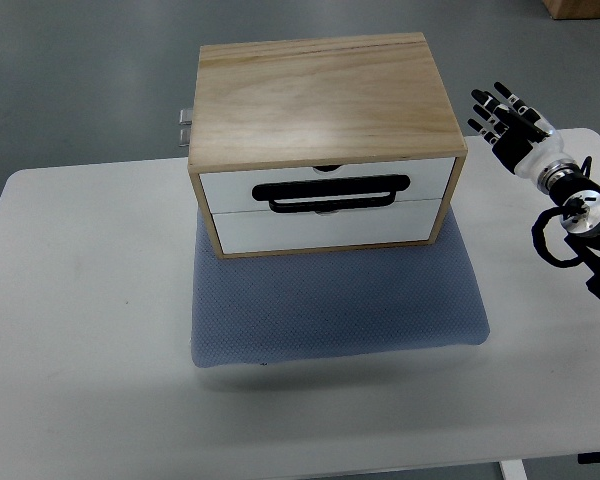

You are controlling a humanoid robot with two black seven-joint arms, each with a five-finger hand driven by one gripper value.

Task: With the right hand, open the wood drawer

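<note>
A light wooden box (pixel 320 95) with two white drawer fronts stands on a blue-grey mat (pixel 330 305) in the middle of the table. The upper drawer (pixel 325 180) carries a black loop handle (pixel 332 192); the lower drawer (pixel 325 228) sits below it. Both drawers look closed. My right hand (pixel 502 115) hovers to the right of the box, lower than its top, apart from it, with its black fingers (pixel 485 102) spread and holding nothing. The wrist and arm (pixel 575 205) run off the right edge.
The white table (pixel 80 300) has bare surface left of and in front of the mat. A small metal hinge piece (pixel 185 128) sticks out at the box's back left. Grey floor lies beyond the table's far edge.
</note>
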